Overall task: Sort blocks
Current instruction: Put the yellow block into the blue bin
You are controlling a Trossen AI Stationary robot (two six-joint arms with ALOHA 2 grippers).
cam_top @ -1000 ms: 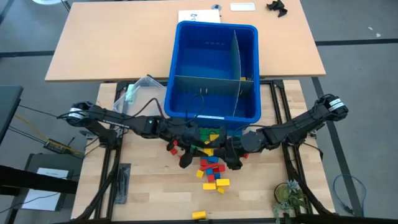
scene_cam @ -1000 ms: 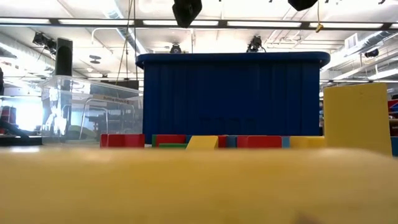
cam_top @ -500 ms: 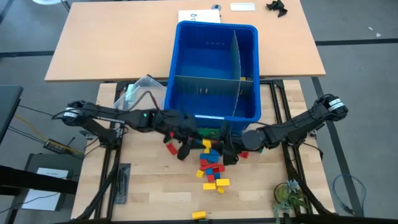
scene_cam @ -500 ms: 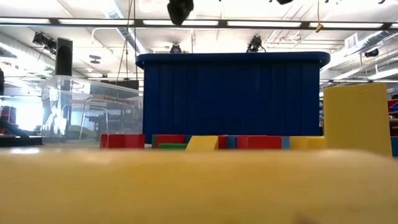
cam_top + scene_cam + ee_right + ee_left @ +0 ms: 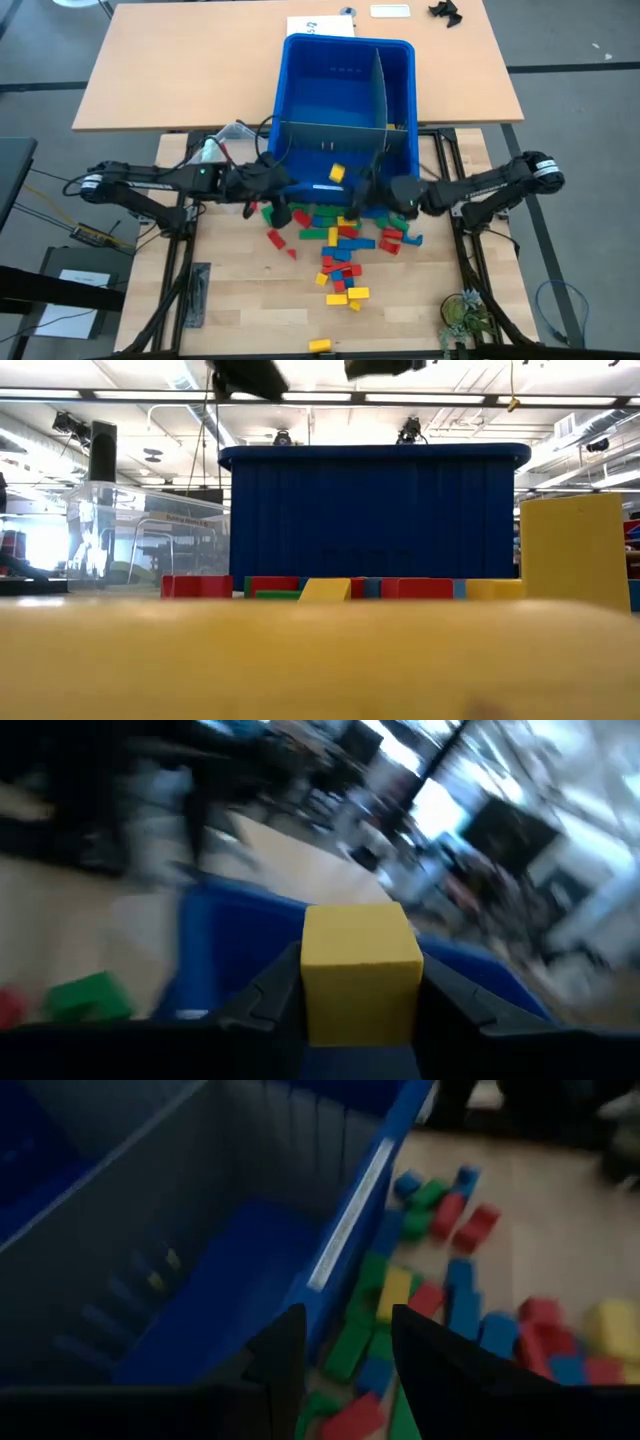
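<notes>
Red, yellow, blue and green blocks (image 5: 340, 240) lie in a loose pile on the wooden table, in front of the big blue bin (image 5: 345, 60). My right gripper (image 5: 340, 180) is shut on one yellow block (image 5: 360, 970) and hangs over the bin's near compartment. Beside the bin's near left corner, above the pile's left edge, my left gripper (image 5: 282, 212) stands open. In its wrist view nothing is between my left gripper's (image 5: 345, 1330) fingers, and the bin's near wall and the pile show beyond them. My right gripper pinches the yellow block by two opposite side faces (image 5: 312, 982) between its two fingers. The fingers lie about level and reach in from the table's right. The block is lifted clear, just inside the bin's near wall (image 5: 345, 188).
A grey divider (image 5: 330, 128) splits the bin into compartments. A small clear tub (image 5: 225, 145) stands left of the bin. One yellow block (image 5: 320, 345) lies alone at the near edge, well to the left of a small plant (image 5: 465, 312). A second table (image 5: 180, 70) stands behind.
Both grippers have risen from the pile and gone toward the far edge, up to the bin. My right gripper has rolled and tipped up to level, lifting the yellow block clear of the table and carrying it over the bin's near wall. My left gripper has tipped up.
</notes>
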